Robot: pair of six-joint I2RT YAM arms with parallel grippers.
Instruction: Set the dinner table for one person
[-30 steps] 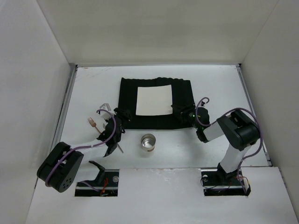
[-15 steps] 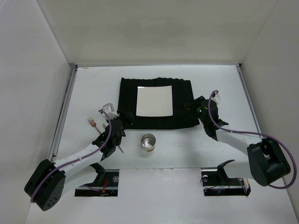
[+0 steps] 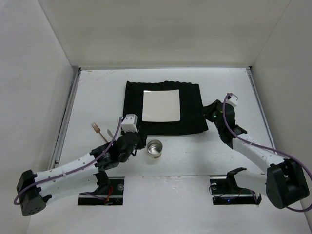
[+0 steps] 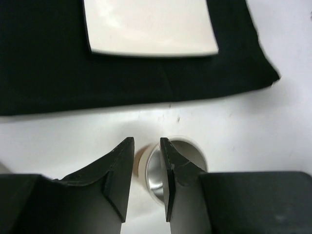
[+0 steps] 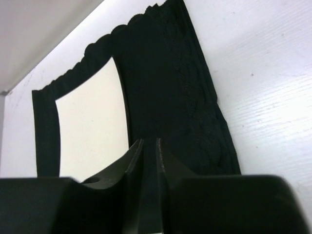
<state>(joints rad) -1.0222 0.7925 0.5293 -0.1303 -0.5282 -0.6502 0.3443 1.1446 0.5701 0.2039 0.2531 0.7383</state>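
The dinner table is a white tabletop. A black ribbed mat lies on it with a square white plate on top. A metal cup stands just in front of the mat. My left gripper is open above the cup's left side. In the left wrist view its jaws hover above the cup's left rim. My right gripper is shut and empty at the mat's right edge. In the right wrist view it hovers over the mat beside the plate.
A copper fork and a silver utensil lie on the table left of the mat, behind my left arm. Metal rails run along the left and right table edges. White walls enclose the table.
My left gripper has moved right from the utensils to the cup and now hovers above its rim. My right gripper has drawn back to the right, off the mat's corner.
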